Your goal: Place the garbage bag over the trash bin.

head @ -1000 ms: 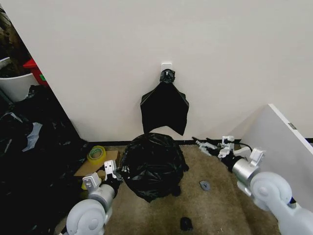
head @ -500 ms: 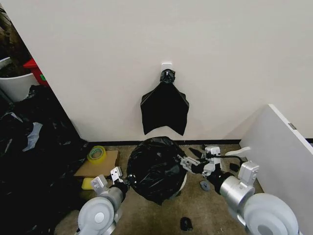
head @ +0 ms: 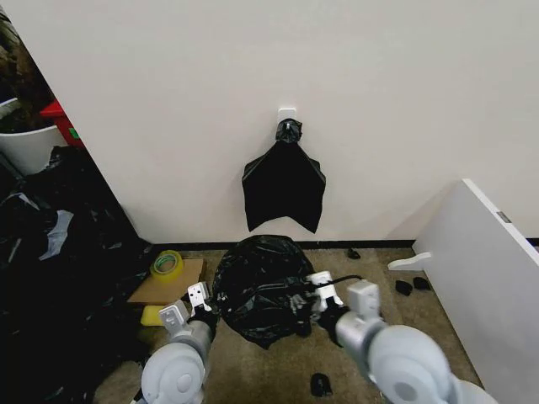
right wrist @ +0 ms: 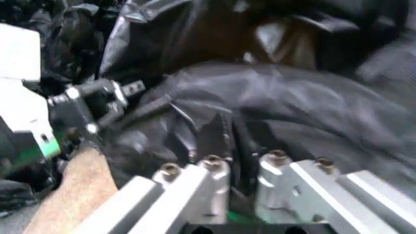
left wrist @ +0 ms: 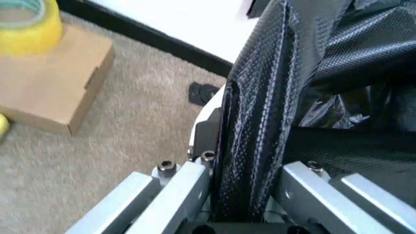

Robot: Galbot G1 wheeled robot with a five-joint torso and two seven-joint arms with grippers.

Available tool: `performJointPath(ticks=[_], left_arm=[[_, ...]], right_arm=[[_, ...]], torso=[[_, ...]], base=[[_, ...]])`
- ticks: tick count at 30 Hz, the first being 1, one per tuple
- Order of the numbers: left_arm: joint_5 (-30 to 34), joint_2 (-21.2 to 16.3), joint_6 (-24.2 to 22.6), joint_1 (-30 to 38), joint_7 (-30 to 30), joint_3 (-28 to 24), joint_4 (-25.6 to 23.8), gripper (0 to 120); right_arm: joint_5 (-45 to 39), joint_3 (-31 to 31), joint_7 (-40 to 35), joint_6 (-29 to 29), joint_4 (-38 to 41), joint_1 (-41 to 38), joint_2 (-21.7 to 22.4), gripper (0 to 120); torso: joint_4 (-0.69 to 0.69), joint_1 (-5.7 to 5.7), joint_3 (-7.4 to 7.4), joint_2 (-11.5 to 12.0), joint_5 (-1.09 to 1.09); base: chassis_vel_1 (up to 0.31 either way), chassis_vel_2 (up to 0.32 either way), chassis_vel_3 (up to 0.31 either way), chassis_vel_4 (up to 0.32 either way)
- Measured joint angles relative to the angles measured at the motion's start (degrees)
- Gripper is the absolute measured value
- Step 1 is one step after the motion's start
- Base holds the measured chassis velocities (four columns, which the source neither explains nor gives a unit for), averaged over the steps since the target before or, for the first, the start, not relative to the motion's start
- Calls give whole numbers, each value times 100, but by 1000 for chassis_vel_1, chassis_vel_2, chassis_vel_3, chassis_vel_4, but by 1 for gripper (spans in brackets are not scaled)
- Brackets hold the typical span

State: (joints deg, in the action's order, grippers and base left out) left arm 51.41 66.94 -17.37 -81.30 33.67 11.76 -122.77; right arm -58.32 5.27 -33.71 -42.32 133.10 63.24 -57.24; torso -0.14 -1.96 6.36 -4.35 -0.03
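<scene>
The garbage bag (head: 259,282), black and glossy, is draped in a crinkled dome over the trash bin on the carpet below the wall. A sliver of the white trash bin (left wrist: 206,116) peeks out beside the plastic in the left wrist view; elsewhere the bag hides it. My left gripper (head: 202,305) is at the bag's left lower edge, shut on a vertical fold of the bag (left wrist: 250,126). At the bag's right side, my right gripper (head: 310,296) is shut on a pinch of the bag (right wrist: 286,112).
A flat black bag bunch (head: 284,187) hangs from a wall hook above. A yellow tape roll (head: 167,263) lies on a cardboard box (head: 160,286) to the left, beside a heap of black sheeting (head: 50,269). A white panel (head: 488,269) stands at right. Small dark scraps (head: 319,385) dot the carpet.
My right arm swung in from the right side of the carpet to the bag's right side and closed on the plastic. The left gripper kept its hold at the bag's left edge.
</scene>
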Motion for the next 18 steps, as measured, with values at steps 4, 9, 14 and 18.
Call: performJointPath(ticks=[4, 9, 14, 18], left_arm=[[-294, 29, 39, -39, -83, -17, 21, 0], [-576, 63, 104, -62, -174, -24, 43, 0], [-973, 87, 201, -119, -331, -71, 60, 0], [-1074, 34, 241, -127, -389, -135, 85, 0]], right_arm=[[-362, 495, -541, 1, -268, -462, -218, 0], [-447, 923, -1007, 3, -702, -797, -443, 0], [-443, 1298, -1738, 12, -1454, -1139, -885, 0], [-383, 1502, -2207, 19, -1960, -1342, -1144, 0]], torso=[[1, 0, 0, 0, -3], [-1, 0, 0, 0, -1], [1, 0, 0, 0, 0], [0, 0, 0, 0, -1]], base=[[0, 0, 0, 0], [0, 0, 0, 0], [0, 0, 0, 0], [0, 0, 0, 0]])
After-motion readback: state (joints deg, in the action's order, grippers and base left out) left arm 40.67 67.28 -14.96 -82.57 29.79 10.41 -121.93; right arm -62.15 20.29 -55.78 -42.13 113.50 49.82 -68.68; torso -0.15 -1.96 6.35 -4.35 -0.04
